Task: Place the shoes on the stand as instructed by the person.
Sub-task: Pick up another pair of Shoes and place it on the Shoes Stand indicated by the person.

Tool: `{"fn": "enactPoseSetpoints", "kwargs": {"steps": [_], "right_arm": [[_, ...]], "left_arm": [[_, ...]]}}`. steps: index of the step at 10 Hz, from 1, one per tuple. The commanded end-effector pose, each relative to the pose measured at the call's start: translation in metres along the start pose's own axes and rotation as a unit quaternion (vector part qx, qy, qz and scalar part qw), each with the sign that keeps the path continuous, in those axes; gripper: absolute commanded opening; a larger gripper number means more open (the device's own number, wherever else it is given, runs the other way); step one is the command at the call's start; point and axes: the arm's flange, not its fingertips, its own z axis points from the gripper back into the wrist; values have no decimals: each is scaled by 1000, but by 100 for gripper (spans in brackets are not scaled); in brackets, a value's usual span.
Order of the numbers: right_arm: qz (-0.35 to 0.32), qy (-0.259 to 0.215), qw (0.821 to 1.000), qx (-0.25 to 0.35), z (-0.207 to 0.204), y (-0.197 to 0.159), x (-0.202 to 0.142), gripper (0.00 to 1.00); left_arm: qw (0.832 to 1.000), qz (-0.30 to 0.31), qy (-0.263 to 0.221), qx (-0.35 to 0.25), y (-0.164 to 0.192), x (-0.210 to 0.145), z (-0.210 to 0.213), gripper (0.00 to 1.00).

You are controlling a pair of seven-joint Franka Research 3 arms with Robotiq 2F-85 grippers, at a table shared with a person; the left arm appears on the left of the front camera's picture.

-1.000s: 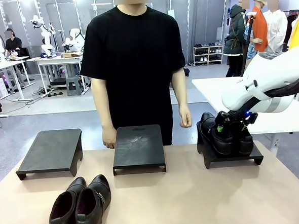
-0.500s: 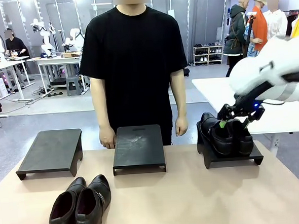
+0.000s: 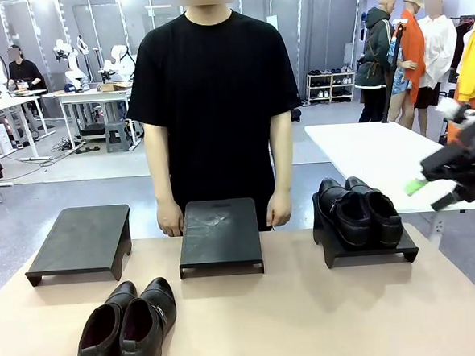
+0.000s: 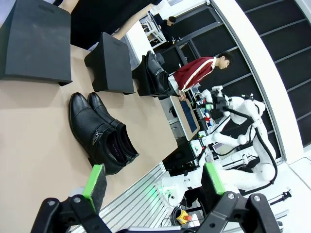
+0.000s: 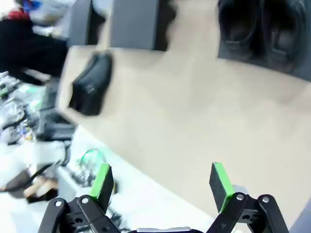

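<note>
Left fingers [image 4: 95,179]: stood open, empty.
Right fingers [image 5: 103,180]: stood open, empty.
Chunky pair [image 3: 360,211]: sat on right stand [image 3: 387,253].
Other pair [image 3: 127,328]: lay on counter [image 3: 311,319].

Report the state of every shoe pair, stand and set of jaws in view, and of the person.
chunky pair, side by side on the right stand
right stand, occupied
buckled pair, on the table, toes pointing at the person, not on any stand
left stand, bare
middle stand, bare
left jaws, open, holding nothing
right jaws, open, holding nothing
person, standing behind the middle stand, hands empty
</note>
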Motion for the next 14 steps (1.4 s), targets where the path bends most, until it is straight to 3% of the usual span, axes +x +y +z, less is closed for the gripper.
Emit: {"fn": "enactPoseSetpoints", "kwargs": {"steps": [1, 4, 6, 9, 10, 14], "right_arm": [[-8, 20, 997, 76, 23, -27, -52, 100], [-47, -51, 978, 195, 46, -93, -141, 100], [-54, -74, 969, 229, 36, -121, -167, 100], [-58, -118, 957, 259, 23, -138, -171, 100], [-73, -88, 966, 230, 32, -131, -183, 100], [-73, -88, 966, 230, 32, -131, -183, 100]], "left_arm": [[1000, -6, -3, -9, -1, 1, 2, 100], [1000, -6, -3, -9, -1, 1, 2, 100], [1000, -6, -3, -9, -1, 1, 2, 100], [1000, -6, -3, -9, -1, 1, 2, 100], [1000, -6, -3, -9, -1, 1, 2, 100], [1000, -6, -3, -9, -1, 1, 2, 100]]}}
